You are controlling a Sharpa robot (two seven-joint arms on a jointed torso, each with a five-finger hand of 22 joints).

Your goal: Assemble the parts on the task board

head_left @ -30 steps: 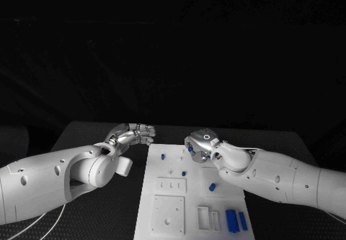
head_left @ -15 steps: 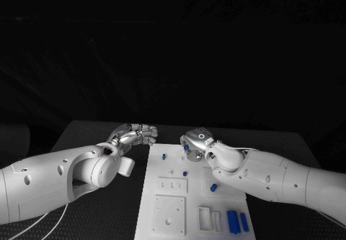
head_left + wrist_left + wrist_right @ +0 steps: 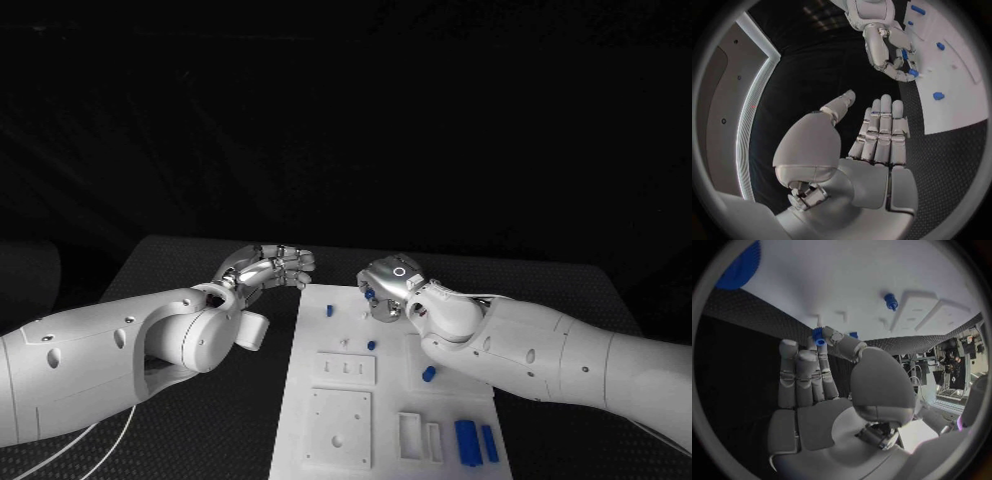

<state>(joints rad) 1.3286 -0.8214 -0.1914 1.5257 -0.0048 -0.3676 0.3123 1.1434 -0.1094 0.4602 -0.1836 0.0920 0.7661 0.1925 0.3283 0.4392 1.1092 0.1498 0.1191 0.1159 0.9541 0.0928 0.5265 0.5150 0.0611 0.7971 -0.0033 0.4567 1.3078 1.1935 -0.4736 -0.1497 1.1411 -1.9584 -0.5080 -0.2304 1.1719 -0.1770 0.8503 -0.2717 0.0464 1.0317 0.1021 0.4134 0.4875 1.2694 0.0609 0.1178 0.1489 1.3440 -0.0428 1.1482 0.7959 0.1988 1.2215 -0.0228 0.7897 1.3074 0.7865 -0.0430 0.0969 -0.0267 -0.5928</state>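
Centrally, the task board (image 3: 382, 400) lay flat on the black tabletop (image 3: 188, 270), a long white plate running from between the two hands toward the robot. Small blue parts sat on it: one peg (image 3: 329, 311) near its far left corner, one (image 3: 371, 345) further in, one (image 3: 428, 374) toward the right side, and two longer blue bars (image 3: 476, 441) lying side by side at the near right corner. White raised blocks and recessed plates filled the near half. No writing or label could be read on the board or the arms.

The right robot hand (image 3: 387, 292) hung over the far end of the board with a small blue part (image 3: 819, 336) pinched between thumb and a finger, the other fingers lying straight alongside; the left wrist view showed the same blue piece (image 3: 912, 72) at its fingertips, just above the board's edge. How much of that piece was covered by the fingers could not be made out.

The left robot hand (image 3: 271, 268) was off the board, just beside its far left corner over bare tabletop, holding nothing. In the left wrist view its fingers (image 3: 881, 131) lay straight and together, the thumb apart from them.

Dark tabletop lay open on both long sides of the board. The board's near end was cut off by the bottom edge of the head view, and the right arm covered part of its right margin.
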